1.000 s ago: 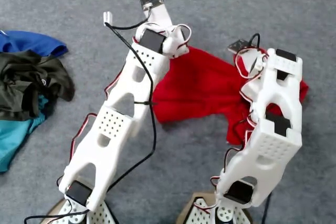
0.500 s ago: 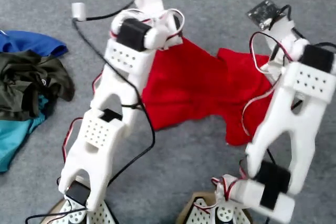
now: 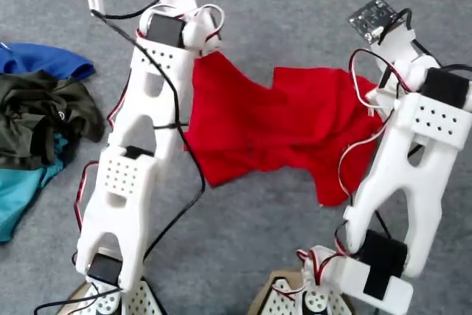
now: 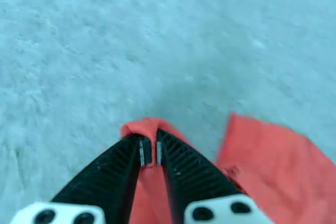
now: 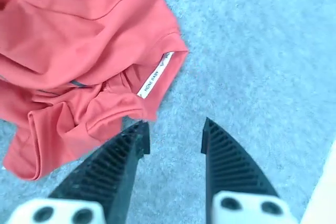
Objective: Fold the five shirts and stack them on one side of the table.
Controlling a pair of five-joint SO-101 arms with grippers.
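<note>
A red shirt (image 3: 280,127) lies crumpled across the middle of the grey table (image 3: 243,241). My left gripper (image 4: 150,152) is shut on a fold of the red shirt (image 4: 149,129) at its far left corner, lifted above the table. In the high view that arm's wrist (image 3: 177,31) sits at the shirt's upper left. My right gripper (image 5: 173,135) is open above bare table, just beside the red shirt's collar (image 5: 152,80) with its white label. That arm (image 3: 413,116) stands at the shirt's right side.
A heap of other shirts lies at the table's left edge: a blue one (image 3: 40,60), a dark olive one (image 3: 44,116) and a teal one (image 3: 22,189). Both arm bases stand at the near edge. Bare table stretches along the far side and near the front.
The left arm has drawn its corner of the red shirt up and to the left, spreading the cloth. The right arm rose, swung right and now stands off the shirt.
</note>
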